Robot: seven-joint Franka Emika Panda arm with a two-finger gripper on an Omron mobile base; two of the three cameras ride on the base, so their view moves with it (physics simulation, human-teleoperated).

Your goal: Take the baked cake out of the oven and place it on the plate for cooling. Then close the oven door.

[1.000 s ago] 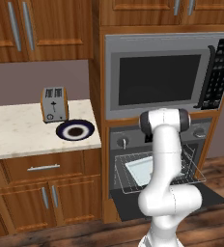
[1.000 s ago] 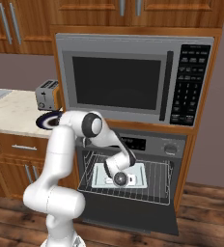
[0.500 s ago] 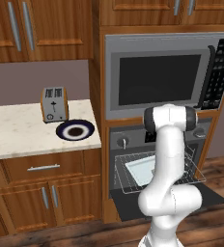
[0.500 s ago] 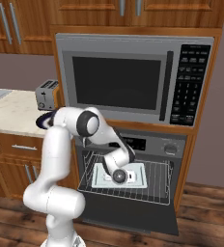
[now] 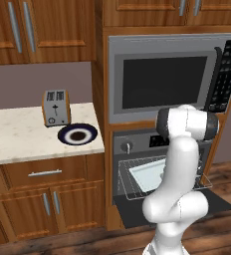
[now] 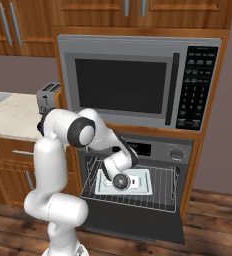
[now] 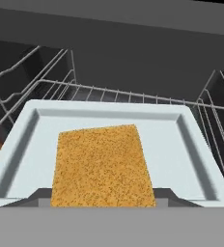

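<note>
The baked cake (image 7: 102,164), a golden-tan square, lies in the pale baking tray (image 7: 186,144) on the wire rack inside the oven (image 6: 163,150). My gripper (image 7: 104,198) reaches into the oven low over the tray, and its dark fingertips (image 7: 36,198) press against the cake's left and right sides. From the right base view the gripper (image 6: 136,183) sits over the tray (image 6: 144,189). The oven door (image 6: 133,220) hangs fully open, flat in front of the oven. The plate (image 5: 77,135), round with a navy rim and brown centre, rests on the counter to the left of the oven.
A toaster (image 5: 56,107) stands just behind the plate on the light stone counter (image 5: 18,139). The microwave (image 5: 162,79) sits directly above the oven. Wire racks (image 7: 109,91) and the dark oven walls close in around the tray. Wooden cabinets run above and below.
The arm's elbow has swung sideways, away from the oven's middle. The hand has stayed over the tray with its jaws at the same width.
</note>
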